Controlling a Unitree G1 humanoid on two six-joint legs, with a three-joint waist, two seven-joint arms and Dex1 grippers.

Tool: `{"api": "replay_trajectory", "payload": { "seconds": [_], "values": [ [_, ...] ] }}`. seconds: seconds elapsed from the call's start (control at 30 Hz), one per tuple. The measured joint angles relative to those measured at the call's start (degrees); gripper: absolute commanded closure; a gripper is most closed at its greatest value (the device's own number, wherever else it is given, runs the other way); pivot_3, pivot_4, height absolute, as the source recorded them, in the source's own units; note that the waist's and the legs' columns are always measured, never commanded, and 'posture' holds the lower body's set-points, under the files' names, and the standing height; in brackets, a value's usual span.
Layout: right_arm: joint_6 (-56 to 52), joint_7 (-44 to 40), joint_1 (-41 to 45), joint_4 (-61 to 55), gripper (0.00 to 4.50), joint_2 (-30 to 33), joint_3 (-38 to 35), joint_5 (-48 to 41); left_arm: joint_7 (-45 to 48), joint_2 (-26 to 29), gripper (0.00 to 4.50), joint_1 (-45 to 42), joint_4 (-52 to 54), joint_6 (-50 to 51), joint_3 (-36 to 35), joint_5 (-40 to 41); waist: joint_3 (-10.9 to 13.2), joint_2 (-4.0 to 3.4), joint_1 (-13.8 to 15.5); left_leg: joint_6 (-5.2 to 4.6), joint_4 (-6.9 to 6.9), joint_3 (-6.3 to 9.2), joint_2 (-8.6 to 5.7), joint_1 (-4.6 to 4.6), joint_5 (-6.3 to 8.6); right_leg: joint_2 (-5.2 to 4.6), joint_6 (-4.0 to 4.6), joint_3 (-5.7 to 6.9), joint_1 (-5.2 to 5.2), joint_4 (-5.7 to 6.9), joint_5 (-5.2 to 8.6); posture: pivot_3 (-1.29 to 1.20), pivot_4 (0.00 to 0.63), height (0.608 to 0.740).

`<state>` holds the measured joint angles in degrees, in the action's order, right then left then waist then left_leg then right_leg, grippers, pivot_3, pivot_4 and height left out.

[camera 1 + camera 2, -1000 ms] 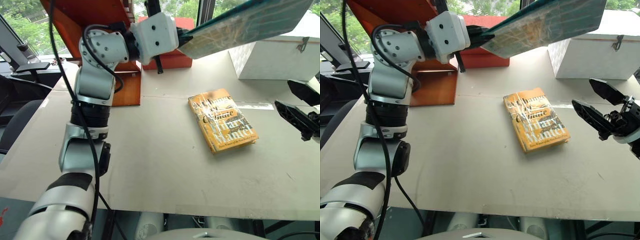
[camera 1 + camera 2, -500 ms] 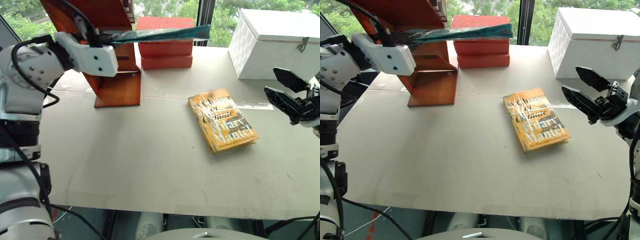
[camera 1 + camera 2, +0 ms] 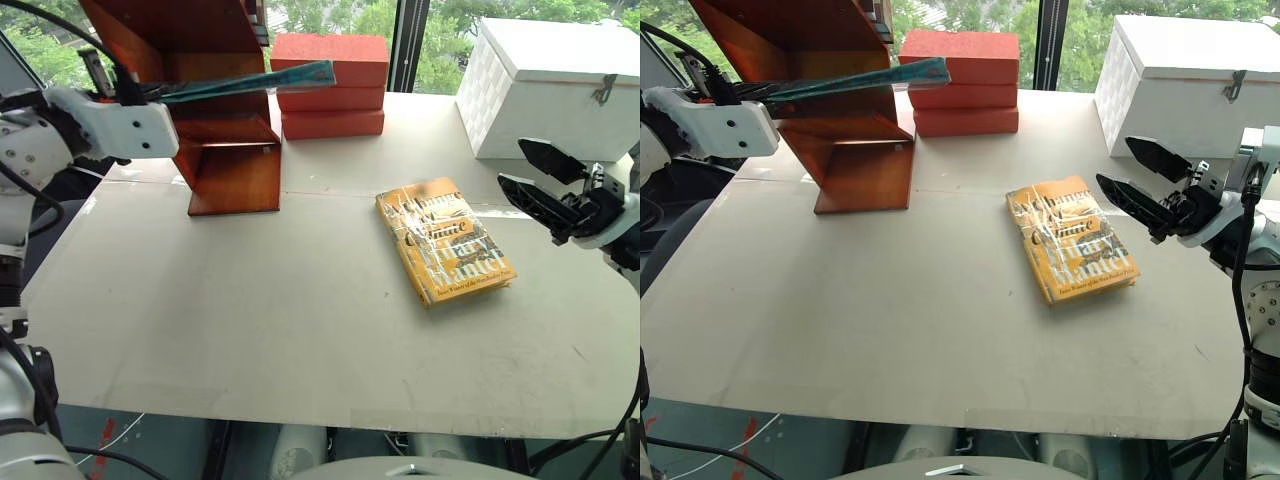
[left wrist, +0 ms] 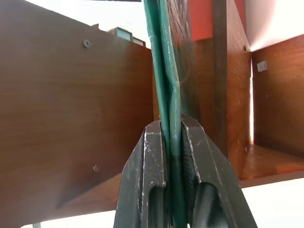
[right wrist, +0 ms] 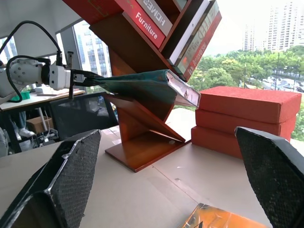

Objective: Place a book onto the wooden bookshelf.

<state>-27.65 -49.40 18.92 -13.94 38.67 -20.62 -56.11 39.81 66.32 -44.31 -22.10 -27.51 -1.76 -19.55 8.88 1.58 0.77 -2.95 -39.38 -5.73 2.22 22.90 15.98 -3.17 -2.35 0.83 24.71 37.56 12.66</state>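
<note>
Daylight and green trees fill the windows behind a pale table point(image 3: 300, 330), on which the wooden bookshelf point(image 3: 225, 165) stands at the far left, with stacked red-orange bricks point(image 3: 335, 85) just beside it and a white box point(image 3: 560, 80) at the far right. At the left of the scene the left gripper point(image 4: 173, 156) is clamped tight on the spine end of the book point(image 3: 250, 82), whose teal cover juts out nearly level from the fingers and reaches across the front of the shelf's slanted panels, its far end hanging in front of the bricks. The left wrist view looks straight along the thin teal edge, with reddish-brown wood on both sides and a compartment floor beyond, so the book appears lined up with an opening; whether its edge touches wood or rests on any board cannot be told. The right gripper point(image 3: 1140, 190) hovers over the table's right side with its two black fingers spread wide and nothing between them, near a yellow-orange book point(image 3: 445, 240) that lies flat on the table. Other books already stand in the upper slanted compartments in the right wrist view. The step in hand looks like the end of the insertion. The next move probably calls for sliding the book deeper into the open compartment until a panel or board clearly supports it, and only then loosening the grip, since a release without sure support could drop it onto the table.
</note>
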Motion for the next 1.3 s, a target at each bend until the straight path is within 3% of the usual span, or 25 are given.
{"api": "replay_trajectory", "payload": {
  "seconds": [0.17, 0.33, 0.53, 0.87, 0.97, 1.17, 1.3],
  "values": [
    [0.01, 0.09, -0.57, -0.94, 0.0, -0.19, -0.02, 0.45, 0.42, 1.15, 4.47, 1.14, -0.5, 0.68, -0.02, 1.21, 0.0, 0.0, -0.29, 0.01, 0.01, 0.01, 0.03, -0.02, 0.0, 0.0, 0.0, -0.01, 0.03, 0.03, 0.0, 0.0, 0.15, 0.718],
    [0.01, 0.06, -1.14, -0.93, 0.0, -0.27, -0.09, 0.89, 1.24, 3.18, 2.54, 4.46, -0.4, 2.8, -0.6, 2.45, 0.0, 0.0, -0.85, -0.18, 0.01, 0.03, 0.06, -0.07, 0.1, 0.01, 0.0, -0.04, 0.05, 0.08, 0.0, 0.0, 0.15, 0.718],
    [0.01, -0.23, 0.34, 0.34, 0.0, -0.4, -0.09, 1.13, 1.25, 6.35, 0.09, 12.28, 1.17, 5.54, -6.12, 4.83, 0.0, 0.0, -1.21, -0.16, 0.02, 0.06, 0.07, -0.06, 0.1, -0.04, 0.0, -0.05, 0.07, 0.05, 0.0, 0.0, 0.15, 0.718],
    [0.03, -1.49, 1.77, 3.03, 0.0, -1.15, 0.27, 2.18, 1.87, 4.28, 0.09, 18.84, 8.85, 13.13, -18.7, 15.73, 0.0, 0.0, -1.13, -0.12, 0.02, 0.05, 0.06, -0.06, 0.07, -0.1, 0.0, -0.04, 0.07, 0.08, 0.0, 0.0, 0.15, 0.718],
    [0.18, -1.95, 0.73, 3.32, 0.0, -1.18, 0.34, 3.1, 7.45, -0.64, 0.09, 23.88, 16.81, 21.45, -22.75, 27.88, 0.0, 0.0, -1.26, 0.02, 0.04, 0.05, 0.07, -0.07, -0.01, -0.12, 0.0, -0.03, 0.07, 0.09, 0.0, 0.0, 0.15, 0.718],
    [1.89, -3.88, -6.6, 3.75, 0.0, -0.42, -0.07, 6.99, 12.78, -8.46, 0.09, 36.44, 34.77, 43.72, -24.24, 48.18, -0.01, 0.01, -1.24, 0.03, 0.04, 0.1, 0.02, -0.08, -0.01, -0.23, -0.02, -0.02, 0.04, 0.09, 0.0, 0.0, 0.15, 0.718],
    [7.42, -4.59, -14.25, 5.55, 0.0, 0.61, -0.05, 15.1, 8.56, -17.77, 0.09, 42.76, 44.23, 51.1, -20.71, 53.69, -0.09, -0.05, -1.11, 0.02, 0.03, 0.11, -0.03, -0.2, -0.01, -0.26, -0.02, -0.04, -0.07, 0.08, 0.0, 0.0, 0.15, 0.718]
  ]
}}
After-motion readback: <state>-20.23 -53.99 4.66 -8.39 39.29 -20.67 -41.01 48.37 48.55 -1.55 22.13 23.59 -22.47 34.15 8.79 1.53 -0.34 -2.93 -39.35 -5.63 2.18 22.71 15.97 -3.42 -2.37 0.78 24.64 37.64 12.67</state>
